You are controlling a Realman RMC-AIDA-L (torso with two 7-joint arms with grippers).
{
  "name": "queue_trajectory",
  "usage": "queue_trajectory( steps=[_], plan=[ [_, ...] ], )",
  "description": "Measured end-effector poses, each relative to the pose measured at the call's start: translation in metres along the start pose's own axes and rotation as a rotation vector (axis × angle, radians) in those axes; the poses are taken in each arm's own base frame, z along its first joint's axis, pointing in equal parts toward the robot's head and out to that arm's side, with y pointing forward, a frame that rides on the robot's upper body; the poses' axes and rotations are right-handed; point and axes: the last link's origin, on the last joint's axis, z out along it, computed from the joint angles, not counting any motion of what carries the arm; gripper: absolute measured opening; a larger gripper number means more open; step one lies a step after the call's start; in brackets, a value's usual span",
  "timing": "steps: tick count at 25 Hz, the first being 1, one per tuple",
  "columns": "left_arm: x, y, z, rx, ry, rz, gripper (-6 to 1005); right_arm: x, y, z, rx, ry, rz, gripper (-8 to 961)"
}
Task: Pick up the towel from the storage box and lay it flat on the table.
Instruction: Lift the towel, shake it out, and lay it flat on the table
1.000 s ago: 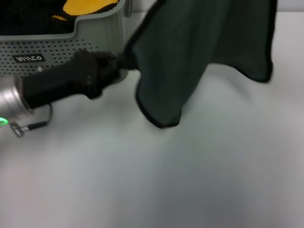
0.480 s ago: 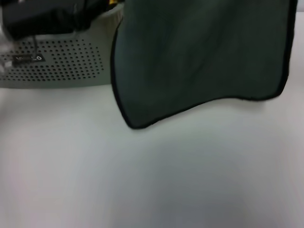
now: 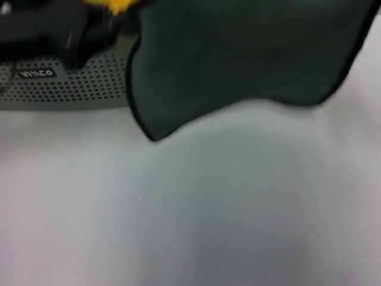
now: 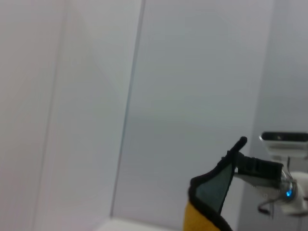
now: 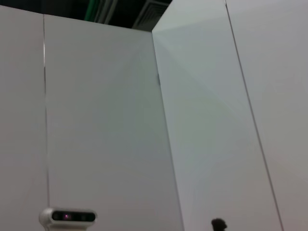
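One towel (image 3: 238, 53) hangs in the air over the table (image 3: 196, 208)

There is one dark towel, one storage box (image 3: 65, 89) and one yellow cloth (image 3: 119, 5) peeking out at the box's top. The towel is spread wide, with its low corner by the box's front wall. The left gripper (image 3: 98, 30) reaches in flat over the box and meets the towel's side edge. Its claw is clamped. The right gripper is at the towel's far corner

White lettering on the storage box (image 3: 71, 89) label (image 3: 37, 74) is unreadable.
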Motion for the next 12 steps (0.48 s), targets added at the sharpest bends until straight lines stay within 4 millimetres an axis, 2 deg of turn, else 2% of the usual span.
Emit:
queue_trajectory(
  steps=[3, 5, 12],
  plan=[
    [-0.001, 0.007, -0.01, 0.013, -0.05, 0.003, 14, 0.004, 0.009, -0.011, 0.014, -0.031, 0.013, 59],
    [0.002, 0.009, -0.012, 0.026, -0.064, 0.017, 14, 0.0, 0.006, -0.012, 0.023, -0.046, 0.001, 60],
    [0.012, -0.005, 0.002, 0.057, -0.04, 0.036, 14, -0.01, -0.012, 0.001, 0.015, -0.059, -0.043, 62]
  ],
)
